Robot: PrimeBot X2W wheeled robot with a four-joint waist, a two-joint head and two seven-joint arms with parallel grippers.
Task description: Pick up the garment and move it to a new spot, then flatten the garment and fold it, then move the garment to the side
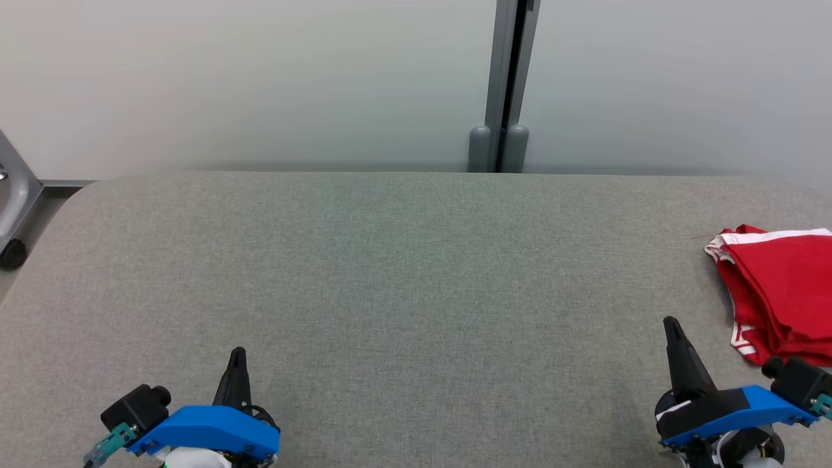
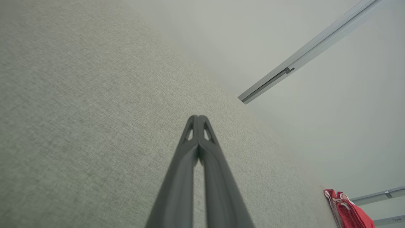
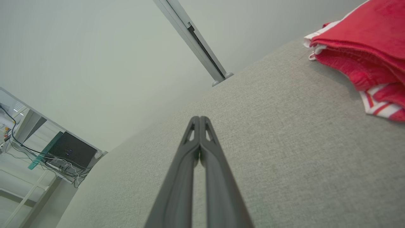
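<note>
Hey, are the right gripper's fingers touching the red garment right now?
Apart. The right wrist view shows the right gripper shut, with bare grey table between its fingertips and the red garment.

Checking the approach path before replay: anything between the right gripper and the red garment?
Nothing visible. The right gripper, shut and empty, sits just left of the red garment, which lies near the right edge of the grey tabletop, with bare fabric between them. The left gripper is far off on the other side.
</note>
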